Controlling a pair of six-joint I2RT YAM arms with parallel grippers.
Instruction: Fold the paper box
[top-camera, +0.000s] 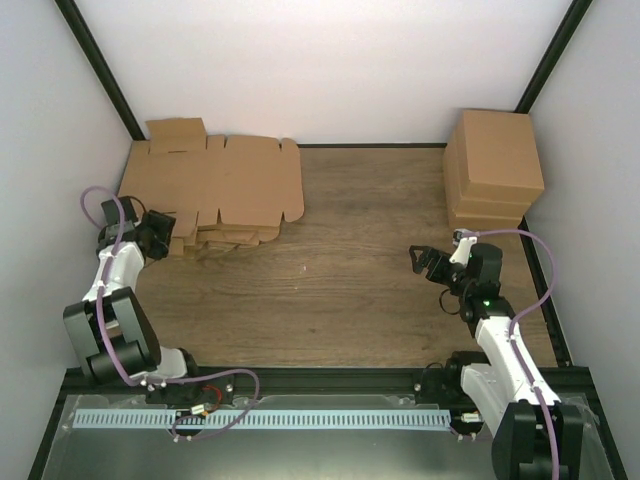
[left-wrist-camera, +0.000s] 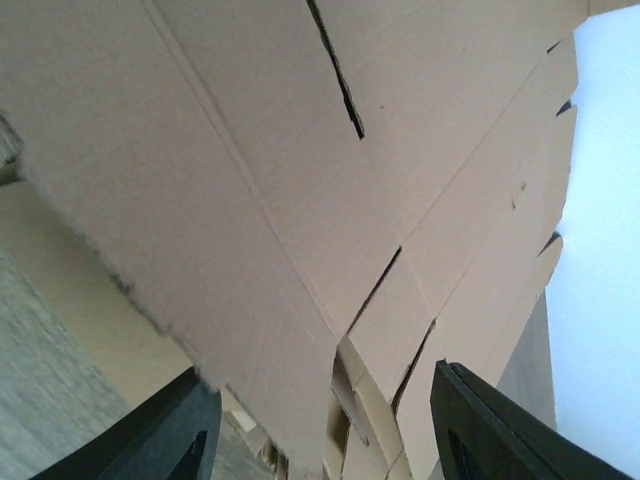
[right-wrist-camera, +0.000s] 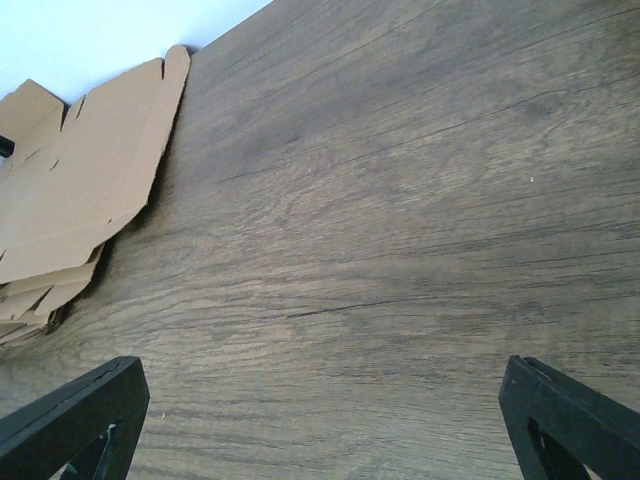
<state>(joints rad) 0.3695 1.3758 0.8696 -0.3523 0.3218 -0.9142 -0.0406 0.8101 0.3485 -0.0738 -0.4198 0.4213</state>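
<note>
Nothing folded yet, all steps left: the paper box (top-camera: 215, 180) is lying flat atop the heap of blanks (top-camera: 228, 238) at the table's (top-camera: 370, 270) far left, w/ the left gripper (top-camera: 170, 238) sitting part-spread around its near edge, not visibly pinching, & the right gripper (top-camera: 418, 262) hovering wide open, holding nothing.

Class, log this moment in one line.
left gripper: open, at paper box edge | right gripper: open, over table | paper box: unfolded, atop heap
</note>
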